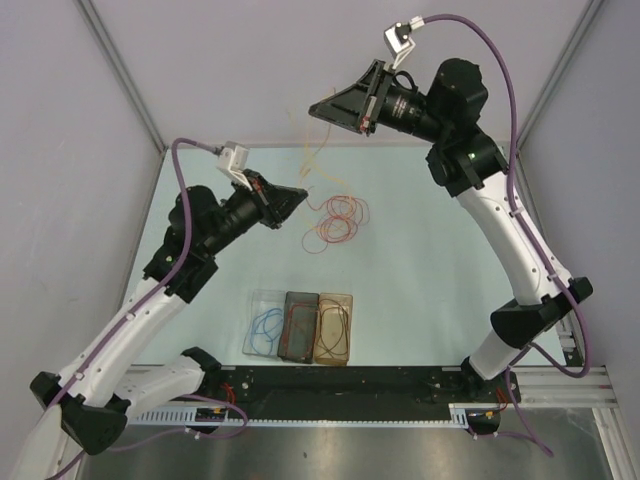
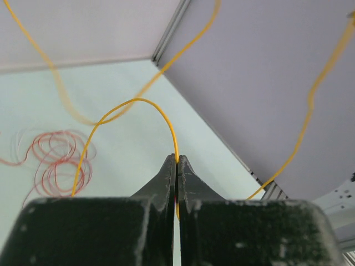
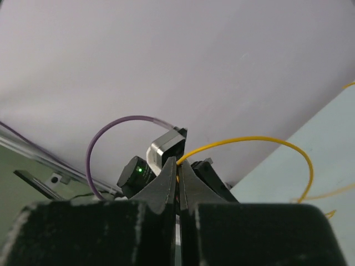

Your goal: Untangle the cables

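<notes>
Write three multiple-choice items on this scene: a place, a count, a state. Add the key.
1. The red cable loops lie: A on the table beyond the trays; B inside a tray; C on the wall.
2. Clear trays near the arms: A two; B three; C five.
3. The left hand is: A wide open; B shut on the yellow cable; C shut on nothing.
Key: 1 A, the loops rest on bare tabletop; 2 B, three sit side by side; 3 B, it pinches the yellow cable.
</notes>
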